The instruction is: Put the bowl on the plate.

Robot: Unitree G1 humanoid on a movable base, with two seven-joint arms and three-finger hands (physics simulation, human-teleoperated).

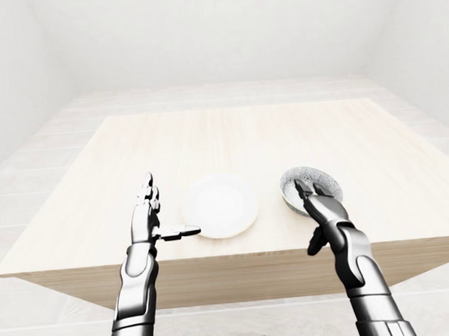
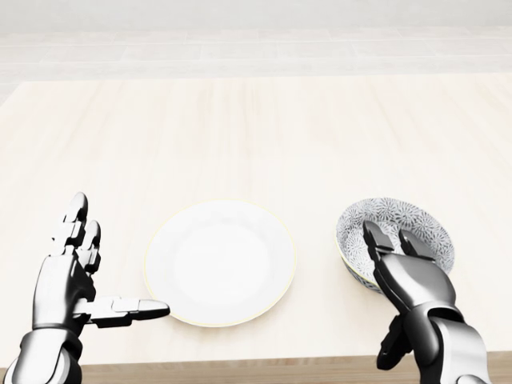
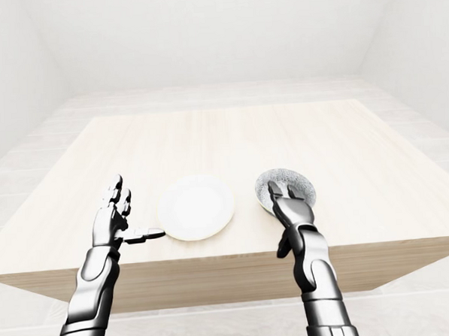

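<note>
A white plate (image 2: 220,262) lies flat on the wooden table (image 2: 256,136), near its bottom edge in the head view. To its right sits a patterned grey-and-white bowl (image 2: 420,226), upright. My right hand (image 2: 392,256) hovers over the bowl's near rim, its fingers (image 2: 376,244) reaching over and into the bowl, thumb hanging below the table edge; the fingers are spread, not closed on the rim. My left hand (image 2: 96,272) stands open to the left of the plate, fingers pointing up, and its thumb (image 2: 132,306) pointing toward the plate's rim.
The table fills most of the head view. In the left-eye view a pale tiled floor (image 1: 29,178) surrounds the table, with white walls behind. No other objects show on the tabletop.
</note>
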